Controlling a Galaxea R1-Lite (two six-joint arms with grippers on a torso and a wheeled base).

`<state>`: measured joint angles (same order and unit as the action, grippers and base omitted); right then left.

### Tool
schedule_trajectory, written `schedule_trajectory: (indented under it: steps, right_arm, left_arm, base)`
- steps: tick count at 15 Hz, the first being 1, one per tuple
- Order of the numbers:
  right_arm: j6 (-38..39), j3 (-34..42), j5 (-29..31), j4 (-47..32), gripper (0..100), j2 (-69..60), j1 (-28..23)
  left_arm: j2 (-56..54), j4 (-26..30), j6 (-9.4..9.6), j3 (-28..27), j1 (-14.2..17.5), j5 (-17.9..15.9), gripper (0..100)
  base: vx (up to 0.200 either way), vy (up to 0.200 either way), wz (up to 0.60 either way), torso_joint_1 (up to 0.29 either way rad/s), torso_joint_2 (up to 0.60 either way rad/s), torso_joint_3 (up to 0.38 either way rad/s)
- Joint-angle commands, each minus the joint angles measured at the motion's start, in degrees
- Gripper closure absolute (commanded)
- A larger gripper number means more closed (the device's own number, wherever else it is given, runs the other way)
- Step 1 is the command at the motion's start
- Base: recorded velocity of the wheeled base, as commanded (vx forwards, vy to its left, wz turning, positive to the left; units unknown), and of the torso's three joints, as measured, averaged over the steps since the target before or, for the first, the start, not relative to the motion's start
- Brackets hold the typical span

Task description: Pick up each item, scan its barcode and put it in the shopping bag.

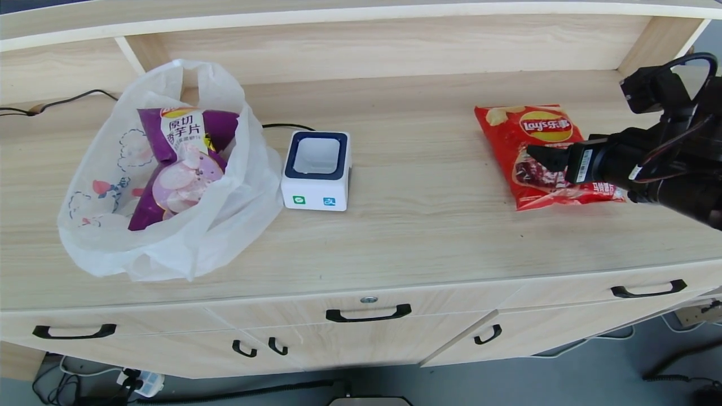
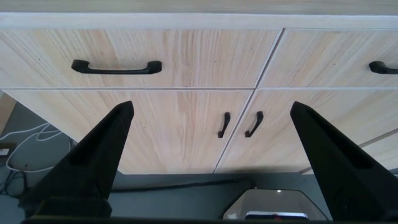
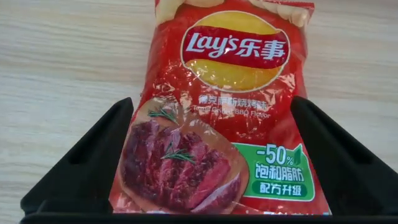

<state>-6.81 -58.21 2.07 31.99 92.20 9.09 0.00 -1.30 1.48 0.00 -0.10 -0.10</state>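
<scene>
Right tool [image 1: 544, 160] [image 3: 211, 102] spread wide, holding nothing, poised over the nearer half of the red crisp bag [image 1: 507, 141] [image 3: 217, 124]. Bag lies flat and face up on the bench [image 1: 423, 237], directly under the tool. Its long axis runs lengthwise through the gap, with one finger off each long edge. Contact with the film: cannot tell. Judgement: a straight descent and a close across the bag's width should do; this arm is by far the nearer.

Print, left unread: yellow roundel logo toward the far end, grilled-meat picture under the tool, green discount patch beside it.

Farther off, toward the other arm's side: white scanner [image 1: 316, 169], window up. Beyond it, well apart from the tool: shopping bag [image 1: 225, 225], mouth open, with a purple crisp bag [image 1: 180, 169] inside, script on its face.

Left tool [image 2: 211, 106] also wide and empty, low before the drawer fronts [image 2: 186, 56].
</scene>
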Motion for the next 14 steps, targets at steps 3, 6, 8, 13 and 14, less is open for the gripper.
schedule_trajectory:
  steps: [3,6,8,13,14]
  right_arm:
    - [0.13,-3.58,-0.23,0.0,0,4.83,-1.27]
    - [0.22,-3.49,-1.19,0.0,0,6.15,-1.62]
    - [0.84,-3.66,-1.37,-0.08,0,7.03,-1.27]
    - [0.49,-7.44,-2.95,-0.08,0,8.26,0.05]
    - [0.49,-7.8,-2.95,-0.08,0,8.35,0.22]
  left_arm:
    - [0.09,-0.01,0.02,0.0,0.01,0.01,0]
    - [0.09,-0.19,-0.07,0.0,0.01,0.01,0]
    - [0.0,-0.1,0.11,0.0,0.01,0.01,0]
    - [0.09,-0.1,-0.07,0.0,0.01,0.01,0]
    - [0.09,-0.1,-0.07,0.0,0.01,0.01,0]
  base:
    - [0.0,0.0,0.0,0.0,0.0,0.0]
    - [0.0,0.0,0.0,0.0,0.0,0.0]
    - [0.0,0.0,0.0,0.0,0.0,0.0]
    - [0.0,0.0,0.0,0.0,0.0,0.0]
    - [0.0,0.0,0.0,0.0,0.0,0.0]
